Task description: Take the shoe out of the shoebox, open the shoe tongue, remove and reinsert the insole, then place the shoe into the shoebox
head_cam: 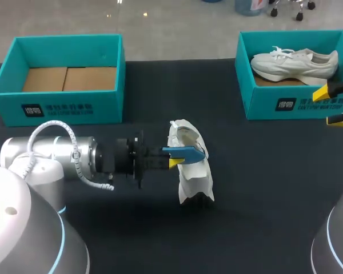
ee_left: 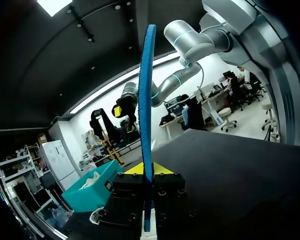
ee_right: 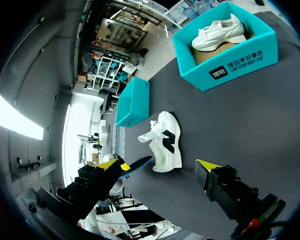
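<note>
The table (head_cam: 263,188) has a dark, matte, near-black top under even light, with only soft shadows on it. Beyond its far edge lies what seems a pale, glossy floor (head_cam: 160,17).

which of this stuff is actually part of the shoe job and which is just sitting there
In the job: insole in the left gripper, shoe on the table, empty shoebox.
Seemingly lying about: second shoe, in the other shoebox.

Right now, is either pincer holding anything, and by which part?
Left pincer clamps the blue insole near one end; right pincer is empty.
</note>
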`<state>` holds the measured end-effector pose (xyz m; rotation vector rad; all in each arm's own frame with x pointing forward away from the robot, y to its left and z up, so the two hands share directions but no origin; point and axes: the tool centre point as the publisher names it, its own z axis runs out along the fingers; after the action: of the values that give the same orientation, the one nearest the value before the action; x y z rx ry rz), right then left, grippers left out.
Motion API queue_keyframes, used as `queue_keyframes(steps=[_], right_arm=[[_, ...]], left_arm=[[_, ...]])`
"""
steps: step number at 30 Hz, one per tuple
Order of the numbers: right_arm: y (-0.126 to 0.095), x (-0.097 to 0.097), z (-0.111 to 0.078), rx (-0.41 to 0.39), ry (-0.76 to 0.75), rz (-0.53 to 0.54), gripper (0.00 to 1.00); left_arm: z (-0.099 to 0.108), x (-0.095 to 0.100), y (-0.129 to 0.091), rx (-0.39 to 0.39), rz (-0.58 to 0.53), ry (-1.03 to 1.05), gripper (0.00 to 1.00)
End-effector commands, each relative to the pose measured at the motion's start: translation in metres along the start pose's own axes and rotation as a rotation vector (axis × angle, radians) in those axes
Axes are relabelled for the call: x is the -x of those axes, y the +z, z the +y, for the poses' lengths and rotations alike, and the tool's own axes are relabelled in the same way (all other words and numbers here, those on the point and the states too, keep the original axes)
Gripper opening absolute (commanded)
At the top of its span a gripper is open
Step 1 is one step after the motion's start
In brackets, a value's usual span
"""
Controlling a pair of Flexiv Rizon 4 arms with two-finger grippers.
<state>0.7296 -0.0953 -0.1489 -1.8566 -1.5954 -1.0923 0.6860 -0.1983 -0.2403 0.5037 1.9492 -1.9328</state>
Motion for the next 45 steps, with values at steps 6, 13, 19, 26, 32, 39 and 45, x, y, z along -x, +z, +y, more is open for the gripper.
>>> queue_keyframes(steps=[6, 13, 19, 26, 32, 39, 45], right_arm=[[0.0, 0.0, 0.0, 0.0, 0.001, -0.003, 1.0], [0.0, 0.0, 0.0, 0.0, 0.001, -0.003, 1.0], [0.0, 0.0, 0.0, 0.0, 0.001, -0.003, 1.0], [0.0, 0.0, 0.0, 0.0, 0.001, -0.003, 1.0], [0.0, 0.0, 0.0, 0.0, 0.001, -0.003, 1.0], [0.0, 0.0, 0.0, 0.0, 0.001, -0.003, 1.0], [0.0, 0.0, 0.0, 0.0, 0.001, -0.003, 1.0]], left_arm=[[0.015, 0.008, -0.002, 0.005, 0.017, 0.02, 0.0], [0.024, 0.009, -0.001, 0.019, 0.032, 0.013, 0.0], [0.029, 0.008, -0.001, 0.029, 0.037, 0.005, 0.0], [0.03, 0.007, -0.002, 0.041, 0.039, 0.006, 0.0], [0.018, 0.009, 0.003, 0.01, 0.027, 0.035, 0.0], [0.022, 0.01, 0.009, -0.003, 0.022, 0.029, 0.0], [0.03, 0.011, 0.015, 0.008, 0.033, 0.013, 0.0]])
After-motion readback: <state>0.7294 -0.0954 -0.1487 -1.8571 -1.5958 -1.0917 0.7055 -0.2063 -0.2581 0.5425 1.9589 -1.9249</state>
